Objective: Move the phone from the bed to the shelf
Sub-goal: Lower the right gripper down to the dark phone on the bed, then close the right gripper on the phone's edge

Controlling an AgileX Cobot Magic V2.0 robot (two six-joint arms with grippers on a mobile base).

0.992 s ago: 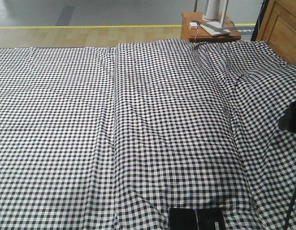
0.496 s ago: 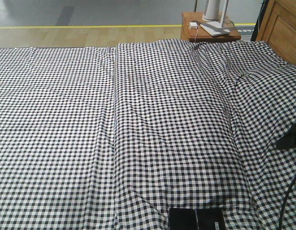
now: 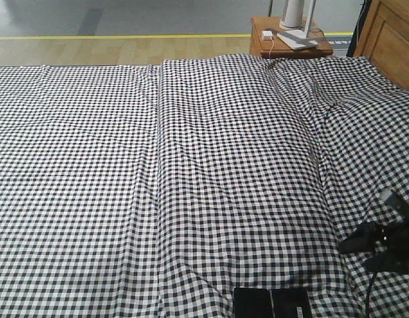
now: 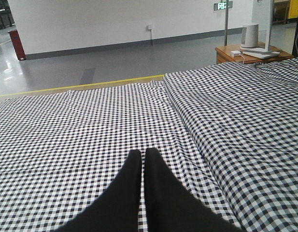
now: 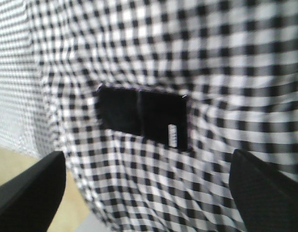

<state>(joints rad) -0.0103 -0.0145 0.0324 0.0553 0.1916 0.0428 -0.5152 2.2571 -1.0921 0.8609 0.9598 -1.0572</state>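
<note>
The phone (image 3: 270, 303) is a flat black slab with a seam across its middle. It lies on the checked bed (image 3: 191, 165) at the near edge, partly cut off by the frame. In the right wrist view the phone (image 5: 144, 117) is whole but blurred, ahead of my right gripper (image 5: 146, 162). That gripper's fingers stand wide open and empty. From the front the right gripper (image 3: 362, 254) hovers to the right of the phone, apart from it. My left gripper (image 4: 142, 153) is shut and empty over the sheet. The shelf is out of view.
A small reddish-brown bedside table (image 3: 284, 36) with white devices stands past the bed's far right corner. The wooden headboard (image 3: 393, 40) rises at the right. Bare floor with a yellow line (image 3: 124, 36) lies beyond the bed.
My right gripper has come down and leftward from the right edge of the front view, ending low beside the phone. The phone and the left gripper have not moved.
</note>
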